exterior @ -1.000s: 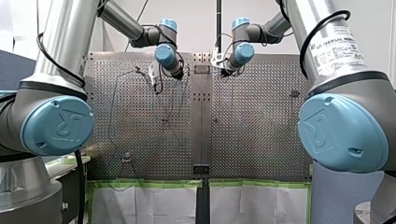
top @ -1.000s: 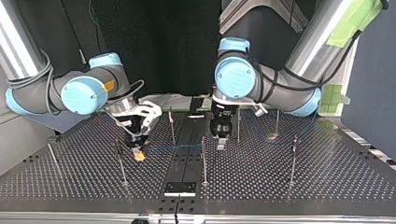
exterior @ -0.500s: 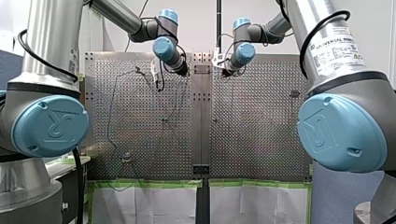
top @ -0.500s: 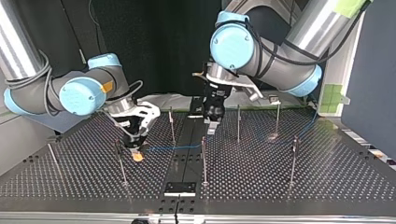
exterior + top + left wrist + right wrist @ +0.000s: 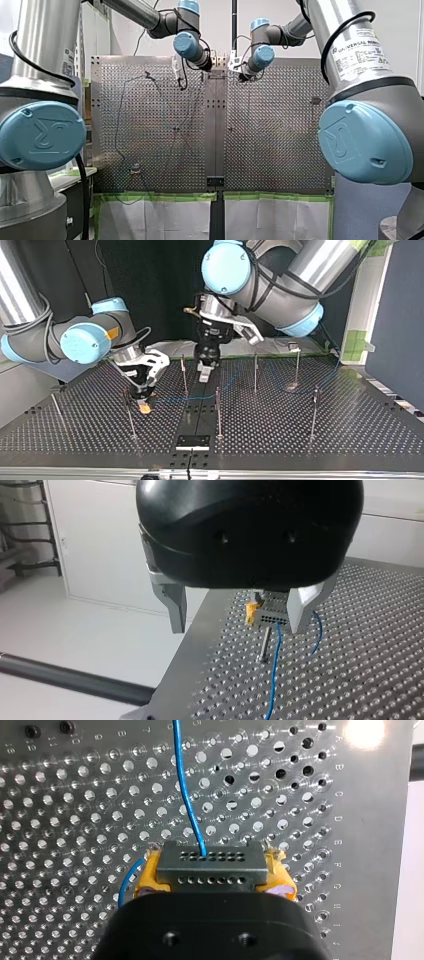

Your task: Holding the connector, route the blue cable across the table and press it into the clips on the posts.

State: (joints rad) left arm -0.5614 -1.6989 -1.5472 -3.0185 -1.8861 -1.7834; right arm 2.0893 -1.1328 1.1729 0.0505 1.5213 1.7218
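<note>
My right gripper (image 5: 210, 885) is shut on the grey connector (image 5: 210, 862), with yellow pads on both of its sides. The blue cable (image 5: 186, 795) leaves the connector's face and runs ahead over the perforated table. In the top view my right gripper (image 5: 144, 406) holds the connector low over the table, beside a thin post (image 5: 129, 415). From there the blue cable (image 5: 172, 400) trails toward the view's right. My left gripper (image 5: 204, 374) hangs open and holds nothing, raised above the table's middle. In the left wrist view its metal fingers (image 5: 172, 607) stand wide apart, with the connector (image 5: 270, 617) far ahead.
Several thin posts stand on the table in the top view, among them post (image 5: 184, 372), post (image 5: 255, 371), post (image 5: 218, 410) and post (image 5: 314, 410). A black plate (image 5: 192, 441) sits at the near edge. The table's far edge (image 5: 190, 630) drops off under my left gripper.
My left arm has lifted off the table and swung toward the top view's left, still open. My right gripper has barely shifted and keeps hold of the connector.
</note>
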